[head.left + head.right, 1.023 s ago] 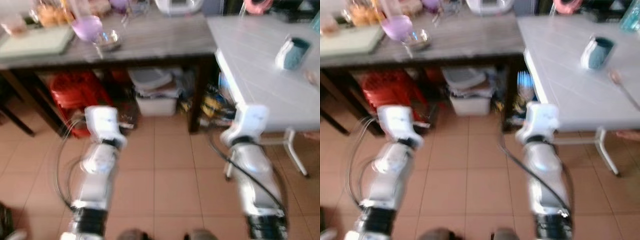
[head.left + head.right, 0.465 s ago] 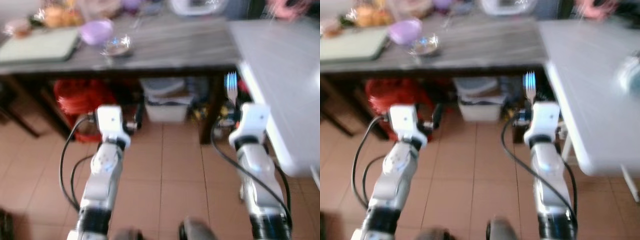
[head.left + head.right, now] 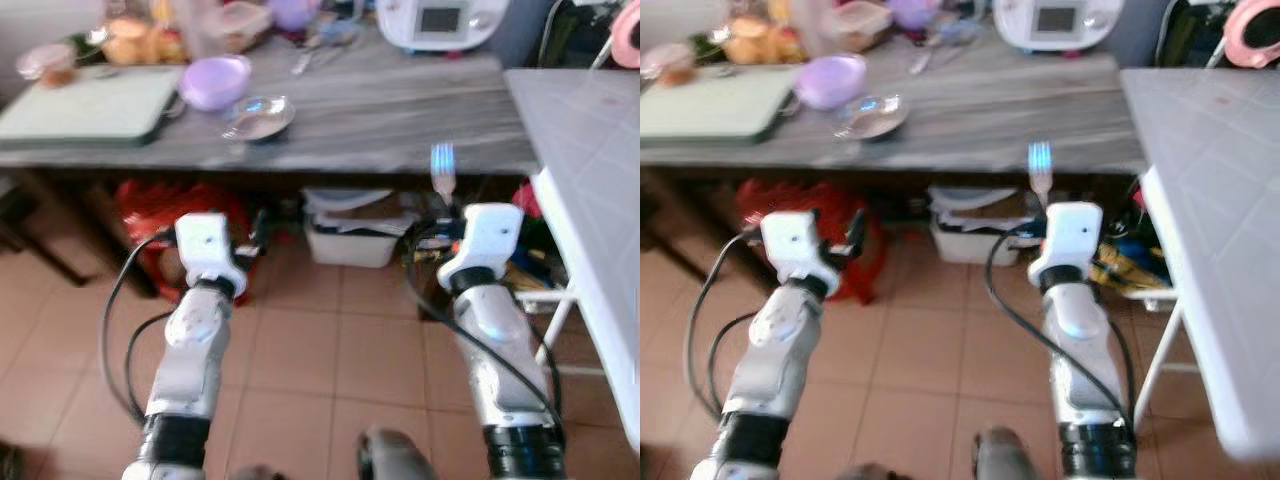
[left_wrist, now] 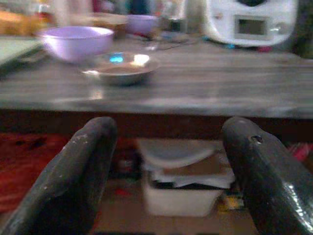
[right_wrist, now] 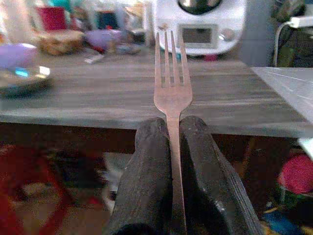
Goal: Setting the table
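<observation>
Grey worktop (image 3: 380, 110) ahead; right gripper (image 5: 170, 128) pinching level fork (image 5: 172, 83), handle partly hidden; left gripper (image 4: 168, 142) agape.

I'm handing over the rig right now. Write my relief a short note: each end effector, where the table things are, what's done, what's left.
Right end effector: shut on the fork, tines pointing forward, held in front of the wooden table.
Left end effector: open, holding nothing, level with the table's edge.
On the wooden table: purple bowl, small metal dish, green cutting board, white appliance.
White table stands to the right.
Done: fork picked up.
Left: place the fork, probably on the wooden table.
</observation>
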Robot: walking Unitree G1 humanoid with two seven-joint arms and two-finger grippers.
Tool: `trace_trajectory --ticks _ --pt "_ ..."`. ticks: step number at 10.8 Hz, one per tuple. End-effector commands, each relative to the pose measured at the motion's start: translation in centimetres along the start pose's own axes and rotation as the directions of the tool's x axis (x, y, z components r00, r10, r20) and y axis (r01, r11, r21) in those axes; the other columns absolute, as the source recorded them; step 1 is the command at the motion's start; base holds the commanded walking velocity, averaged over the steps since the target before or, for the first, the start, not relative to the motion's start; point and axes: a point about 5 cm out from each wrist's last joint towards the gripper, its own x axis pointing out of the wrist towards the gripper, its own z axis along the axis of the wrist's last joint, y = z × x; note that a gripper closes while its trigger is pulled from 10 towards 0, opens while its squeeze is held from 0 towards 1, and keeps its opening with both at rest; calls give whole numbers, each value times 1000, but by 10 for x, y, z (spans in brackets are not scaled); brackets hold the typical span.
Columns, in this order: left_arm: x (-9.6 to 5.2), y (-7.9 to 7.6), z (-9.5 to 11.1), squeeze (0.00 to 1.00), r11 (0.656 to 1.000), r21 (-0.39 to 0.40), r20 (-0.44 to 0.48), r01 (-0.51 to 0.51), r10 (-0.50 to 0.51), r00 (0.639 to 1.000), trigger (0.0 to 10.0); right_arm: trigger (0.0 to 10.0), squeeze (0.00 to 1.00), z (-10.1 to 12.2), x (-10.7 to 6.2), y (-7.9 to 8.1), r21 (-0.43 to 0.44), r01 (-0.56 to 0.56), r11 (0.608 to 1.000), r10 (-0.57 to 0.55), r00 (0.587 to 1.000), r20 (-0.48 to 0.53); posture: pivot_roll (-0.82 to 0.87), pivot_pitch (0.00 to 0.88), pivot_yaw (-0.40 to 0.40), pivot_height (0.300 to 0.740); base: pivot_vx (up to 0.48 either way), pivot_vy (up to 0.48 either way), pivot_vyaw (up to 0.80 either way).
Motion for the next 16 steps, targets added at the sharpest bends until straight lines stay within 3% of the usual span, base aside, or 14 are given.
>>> trace_trajectory --ticks 1,5,10,13,16 --pt "-1 9 3 0 1000 20 8 -23 23 1000 10000 10000 0 7 2 7 9 -25 1000 25 999 33 -102 70 63 740 480 0 0" --pt "1 10 3 0 1000 13 9 -28 28 1000 10000 10000 0 7 5 9 24 -28 999 27 999 34 -98 65 65 740 462 0 0" --pt "4 11 5 0 1000 -3 9 -31 31 999 10000 10000 0 7 6 11 37 -24 999 22 999 37 -93 67 72 740 353 313 0" --pt "2 12 6 0 999 24 16 -36 36 999 10000 10000 0 7 7 12 38 -25 999 23 999 41 -87 71 75 740 0 440 0" --pt "-1 12 7 0 999 21 25 -47 47 999 10000 10000 0 5 7 8 21 21 1000 -21 999 32 -81 77 76 740 0 0 0"
